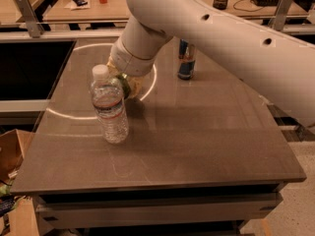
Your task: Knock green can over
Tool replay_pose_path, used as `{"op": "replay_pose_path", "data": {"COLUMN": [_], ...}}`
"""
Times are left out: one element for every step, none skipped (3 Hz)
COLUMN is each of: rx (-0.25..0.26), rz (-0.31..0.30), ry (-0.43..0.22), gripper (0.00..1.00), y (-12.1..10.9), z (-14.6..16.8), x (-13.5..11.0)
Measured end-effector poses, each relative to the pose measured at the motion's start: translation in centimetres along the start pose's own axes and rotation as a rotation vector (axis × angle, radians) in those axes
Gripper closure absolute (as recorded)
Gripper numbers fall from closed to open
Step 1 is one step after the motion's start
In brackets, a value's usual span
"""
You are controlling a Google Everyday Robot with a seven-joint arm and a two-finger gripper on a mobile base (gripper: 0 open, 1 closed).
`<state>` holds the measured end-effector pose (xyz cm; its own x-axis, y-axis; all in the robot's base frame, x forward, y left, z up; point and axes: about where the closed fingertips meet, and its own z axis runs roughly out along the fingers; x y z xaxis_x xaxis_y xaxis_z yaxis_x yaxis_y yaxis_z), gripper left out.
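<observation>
The green can (126, 86) shows only as a small green patch just behind and to the right of the water bottle (109, 107), low near the table top. The rest of it is hidden by the bottle and by the arm. My gripper (123, 78) is right at the can, at the end of the big white arm that reaches in from the upper right. The gripper is shut on the can and holds it tilted.
A slim blue-and-silver can (186, 63) stands at the back, right of the arm. The brown table (197, 141) has a white ring of light on its left half. A cardboard box (11, 151) sits on the floor at the left. Desks with clutter stand behind.
</observation>
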<state>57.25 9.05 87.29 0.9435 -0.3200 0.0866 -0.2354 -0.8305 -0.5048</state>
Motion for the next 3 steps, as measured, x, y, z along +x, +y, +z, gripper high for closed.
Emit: {"op": "replay_pose_path", "data": {"rx": [-0.049,-0.08,-0.082], "rz": [0.011,0.025,0.025], "ry": [-0.021,-0.03,-0.032], "gripper": [1.0,1.0,0.85], "y": [0.61,1.12,1.14], "z": [0.85,1.4,1.52], "x": [-0.2,-0.3,-0.38]}}
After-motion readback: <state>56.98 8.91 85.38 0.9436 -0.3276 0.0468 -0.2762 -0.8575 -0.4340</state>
